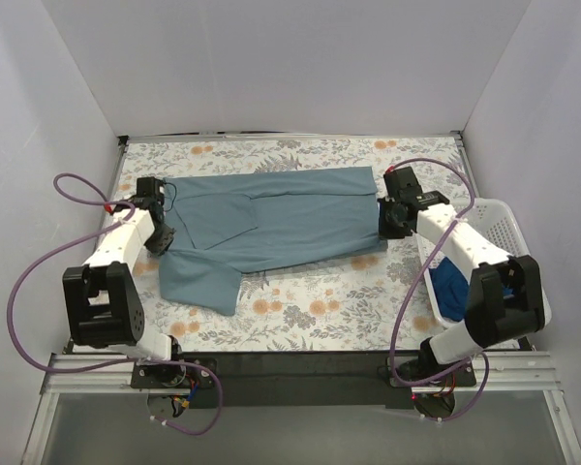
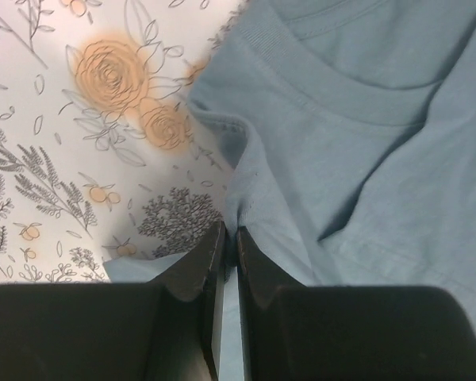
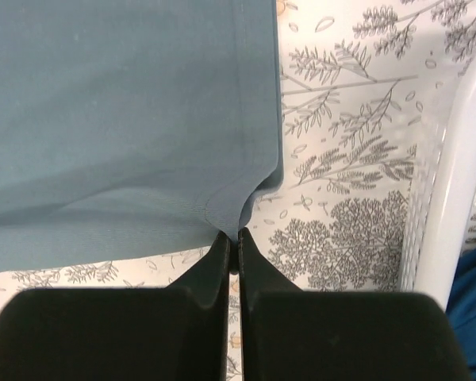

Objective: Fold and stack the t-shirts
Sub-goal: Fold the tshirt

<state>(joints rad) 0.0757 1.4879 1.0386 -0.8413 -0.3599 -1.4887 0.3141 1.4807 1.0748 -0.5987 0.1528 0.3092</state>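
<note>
Pressed-together fingers of the left gripper [image 2: 230, 242] pinch a fold of the slate-blue t-shirt [image 2: 357, 159] beside its collar, and the right gripper [image 3: 232, 238] pinches its hem corner. That shirt lies spread across the floral table [image 1: 320, 310], nearer the far edge. At the right edge, a white lattice basket [image 1: 506, 221] holds the royal-blue t-shirt [image 1: 452, 286].

I count 2 t-shirts: 1 slate-blue t-shirt [image 1: 271, 228] and 1 darker blue t-shirt [image 1: 452, 286]. There is 1 white basket [image 1: 504, 218] and 1 floral table [image 1: 310, 310]. I have 2 grippers: the left gripper [image 1: 161, 235] and the right gripper [image 1: 387, 221]. I also make out 2 purple cables, 1 per side: the left cable [image 1: 13, 291] and the right cable [image 1: 397, 329].
</note>
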